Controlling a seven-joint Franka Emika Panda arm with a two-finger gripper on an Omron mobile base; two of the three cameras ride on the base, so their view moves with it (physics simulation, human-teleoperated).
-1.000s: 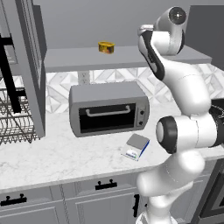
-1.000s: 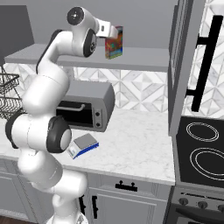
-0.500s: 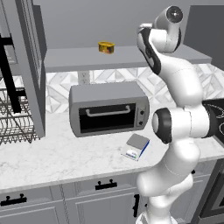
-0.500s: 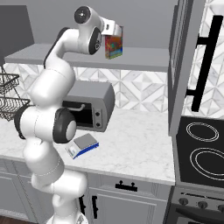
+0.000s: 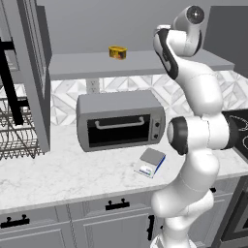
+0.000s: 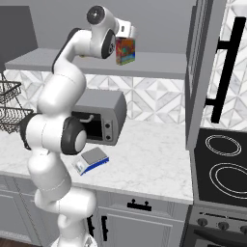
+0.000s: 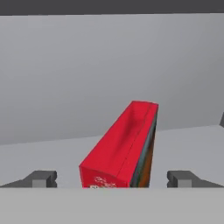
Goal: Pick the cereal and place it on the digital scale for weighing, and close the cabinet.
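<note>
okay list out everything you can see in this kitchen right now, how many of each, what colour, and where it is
cereal: one, red box with colourful front, upright on the open cabinet's shelf
can: one, yellow, same shelf
cabinet: one, grey, doors open, black bar handles
toaster oven: one, grey, on the counter under the shelf
digital scale: one, grey top, white base, blue edge, on the counter in front of the oven
dish rack: one, dark wire, counter's left end
stove: one, black, right of the counter
drawers: grey, black handles, below the counter
gripper: one, open, fingertips either side of the cereal, not touching
</note>
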